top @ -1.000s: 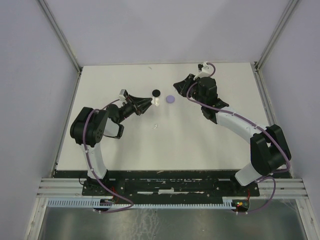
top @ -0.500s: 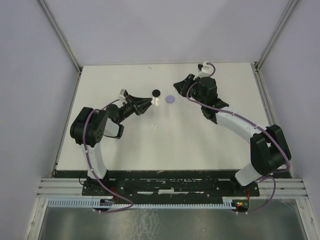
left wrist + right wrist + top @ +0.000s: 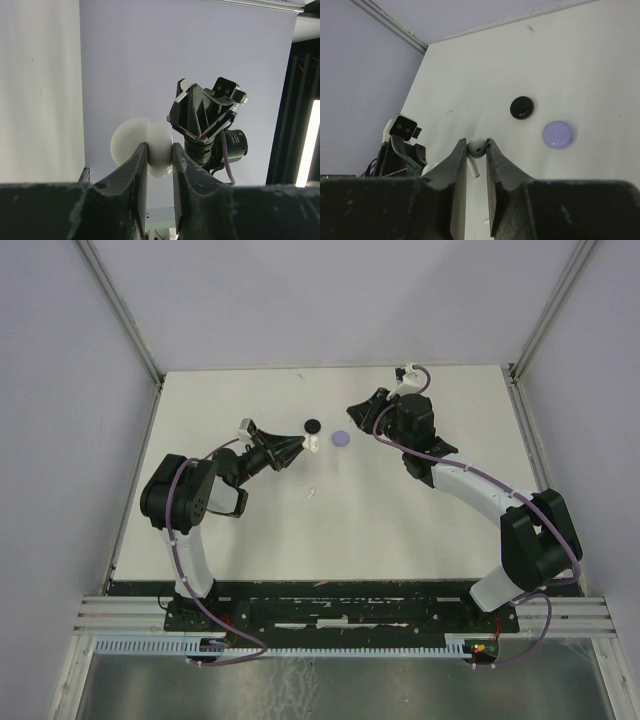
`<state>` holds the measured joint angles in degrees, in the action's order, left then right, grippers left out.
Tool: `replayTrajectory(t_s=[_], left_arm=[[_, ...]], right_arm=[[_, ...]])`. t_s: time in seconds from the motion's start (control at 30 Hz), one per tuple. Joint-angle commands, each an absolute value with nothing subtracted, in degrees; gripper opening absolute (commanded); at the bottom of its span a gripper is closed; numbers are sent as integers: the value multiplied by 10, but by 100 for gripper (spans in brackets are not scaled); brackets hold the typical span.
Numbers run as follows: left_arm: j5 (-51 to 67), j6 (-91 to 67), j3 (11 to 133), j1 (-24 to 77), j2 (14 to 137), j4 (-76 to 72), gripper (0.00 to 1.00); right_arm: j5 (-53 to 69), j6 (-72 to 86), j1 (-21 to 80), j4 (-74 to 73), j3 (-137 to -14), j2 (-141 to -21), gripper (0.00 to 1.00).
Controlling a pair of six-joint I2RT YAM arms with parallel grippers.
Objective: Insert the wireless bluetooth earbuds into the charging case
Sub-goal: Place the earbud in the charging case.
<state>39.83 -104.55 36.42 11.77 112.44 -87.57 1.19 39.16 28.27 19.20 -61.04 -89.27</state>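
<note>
Pinching earbud (image 3: 477,149), right claw (image 3: 475,143) hangs inside table (image 3: 400,530) edges.

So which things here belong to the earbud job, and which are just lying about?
Job:
white earbud in right gripper
open white case in left gripper
small white piece on table, probably an earbud

Lying about:
black disc
lilac disc

- Robot arms: 2. Left arm (image 3: 180,500) lower left in top view, right arm (image 3: 470,485) at right.
- Grippers: 2. Left gripper (image 3: 298,447), right gripper (image 3: 352,412).
- Round discs: 2. 1 black disc (image 3: 522,107), 1 lilac disc (image 3: 558,135), both upper right in right wrist view.
- White case (image 3: 129,142): 1, w/ 2 halves showing.
- White earbuds: 2. 1 held earbud (image 3: 476,148) at ctr, 1 loose earbud (image 3: 310,492) mid-frame in top view.
</note>
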Motion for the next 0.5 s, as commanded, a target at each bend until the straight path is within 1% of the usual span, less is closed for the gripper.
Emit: replayTrajectory(t_s=[0.0,0.2,0.37,0.47], left_arm=[[413,-1063,367,122,1102,-951,3],[416,-1060,371,123,1104,-951,3],[423,-1061,396,142,1126,-947,3],[422,-1070,413,157,1143,-951,3]], right_arm=[[13,383,283,221,-624,-888,1],[34,359,283,248,-616,-889,1],[119,284,282,381,-557,-903,1],[153,276,283,437,-533,-924,1]])
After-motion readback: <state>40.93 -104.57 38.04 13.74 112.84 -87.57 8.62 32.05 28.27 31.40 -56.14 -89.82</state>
